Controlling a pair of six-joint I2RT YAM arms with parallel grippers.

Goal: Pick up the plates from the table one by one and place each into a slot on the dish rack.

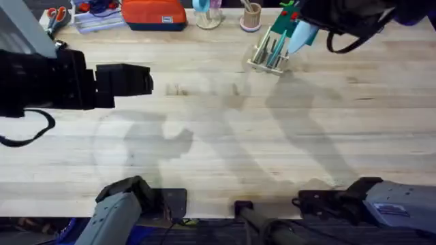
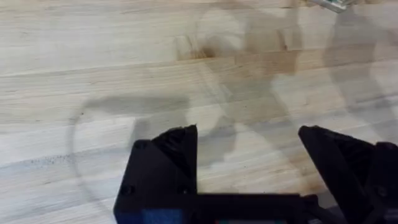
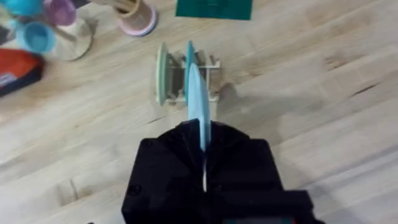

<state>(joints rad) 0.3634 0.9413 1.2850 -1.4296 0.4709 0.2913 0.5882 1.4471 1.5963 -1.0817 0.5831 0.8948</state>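
Note:
My right gripper [image 1: 310, 28] is shut on a light blue plate [image 1: 300, 39], which it holds on edge just above and beside the dish rack [image 1: 268, 56] at the far right of the table [image 1: 225, 136]. In the right wrist view the plate [image 3: 198, 106] stands edge-on between my fingers [image 3: 202, 134], lined up over the rack [image 3: 211, 78]. Other plates [image 3: 162, 73] stand upright in the rack's slots. My left gripper [image 1: 129, 80] hovers over the left of the table, open, with nothing but bare wood between its fingers [image 2: 168, 155].
Along the far edge stand an orange pouch [image 1: 153, 13], a clear tray of small items [image 1: 95, 17], a stand with coloured cups [image 1: 208, 13], a pink cup of sticks [image 1: 251, 17] and a green brick board [image 1: 285, 19] just behind the rack.

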